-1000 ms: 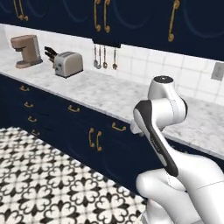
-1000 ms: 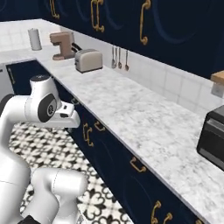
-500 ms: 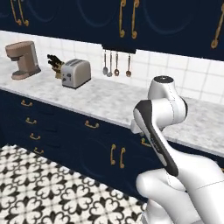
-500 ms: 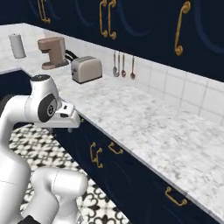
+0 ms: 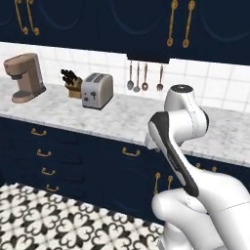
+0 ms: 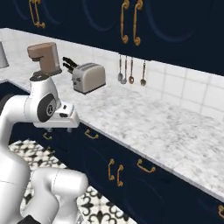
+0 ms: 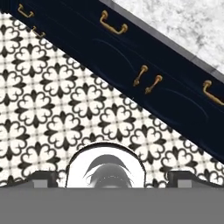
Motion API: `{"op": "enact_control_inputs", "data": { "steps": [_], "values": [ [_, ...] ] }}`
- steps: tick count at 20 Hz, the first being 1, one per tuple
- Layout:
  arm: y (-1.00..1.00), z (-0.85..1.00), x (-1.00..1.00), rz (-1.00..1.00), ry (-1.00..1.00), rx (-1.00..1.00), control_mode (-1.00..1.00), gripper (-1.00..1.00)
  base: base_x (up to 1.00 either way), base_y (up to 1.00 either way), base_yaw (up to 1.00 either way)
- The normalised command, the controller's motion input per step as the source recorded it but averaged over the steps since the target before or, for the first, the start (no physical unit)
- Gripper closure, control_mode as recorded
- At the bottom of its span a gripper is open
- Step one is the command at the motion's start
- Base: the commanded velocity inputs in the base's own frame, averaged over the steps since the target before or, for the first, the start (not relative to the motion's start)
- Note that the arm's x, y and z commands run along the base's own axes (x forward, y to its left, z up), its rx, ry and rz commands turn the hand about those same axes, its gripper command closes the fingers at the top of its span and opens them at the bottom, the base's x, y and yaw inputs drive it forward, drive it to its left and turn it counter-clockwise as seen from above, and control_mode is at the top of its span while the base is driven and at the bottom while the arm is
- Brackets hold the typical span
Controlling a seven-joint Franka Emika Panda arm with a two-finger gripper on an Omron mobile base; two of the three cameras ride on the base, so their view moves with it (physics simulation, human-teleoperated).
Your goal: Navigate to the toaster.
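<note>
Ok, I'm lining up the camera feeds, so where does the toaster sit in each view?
Left base view: the toaster stands on the counter at upper left, right of the knife block.
Right base view: it stands upper left of centre, right of the coffee machine.
Hand view: floor tiles and cabinet fronts, no toaster.
Shared landmark: the hanging utensils.

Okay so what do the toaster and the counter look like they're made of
The toaster looks like brushed silver-grey metal: its sides carry a dull, even sheen and its corners are rounded. The counter looks like polished marble or a marble-look stone, white with grey veining; a render can't settle which.
</note>
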Motion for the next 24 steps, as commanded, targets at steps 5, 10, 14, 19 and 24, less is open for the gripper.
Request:
{"op": "enact_control_inputs", "data": {
  "steps": [5, 10, 14, 19, 24],
  "values": [
    [0.0, 0.0, 0.0, 0.0, 0.0, 0.0, 1.0, -1.0, 0.3, 1.0, -0.42],
    [0.0, 0.0, 0.0, 0.0, 0.0, 0.0, 1.0, -1.0, 0.37, 1.0, -0.43],
    [0.0, 0.0, 0.0, 0.0, 0.0, 0.0, 1.0, -1.0, 0.43, 1.0, -0.42],
    [0.0, 0.0, 0.0, 0.0, 0.0, 0.0, 1.0, -1.0, 0.6, 0.91, -0.35],
    [0.0, 0.0, 0.0, 0.0, 0.0, 0.0, 1.0, -1.0, 0.55, 0.73, -0.33]
  ]
}}
